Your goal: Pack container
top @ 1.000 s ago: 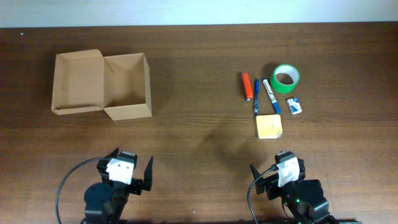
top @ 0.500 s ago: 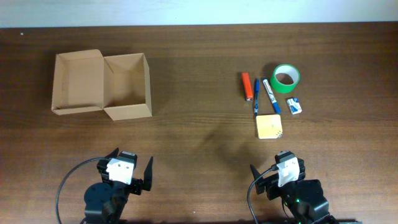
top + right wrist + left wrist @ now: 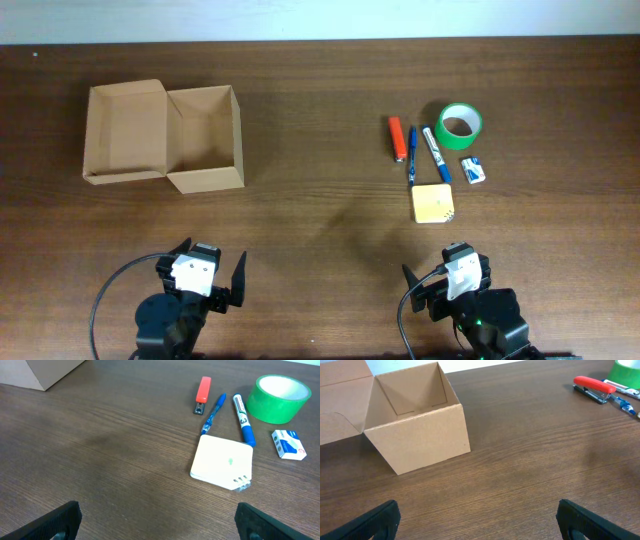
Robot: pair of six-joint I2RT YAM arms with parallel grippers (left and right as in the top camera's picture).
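Black jaws wide apart and empty on left gripper [image 3: 480,525] and right gripper [image 3: 157,522], parked at near table edge. Cardboard container [image 3: 205,180] open, far left, nothing inside. Packing not started. Next probably: right arm out to yellow pad [image 3: 432,203], the nearest item.
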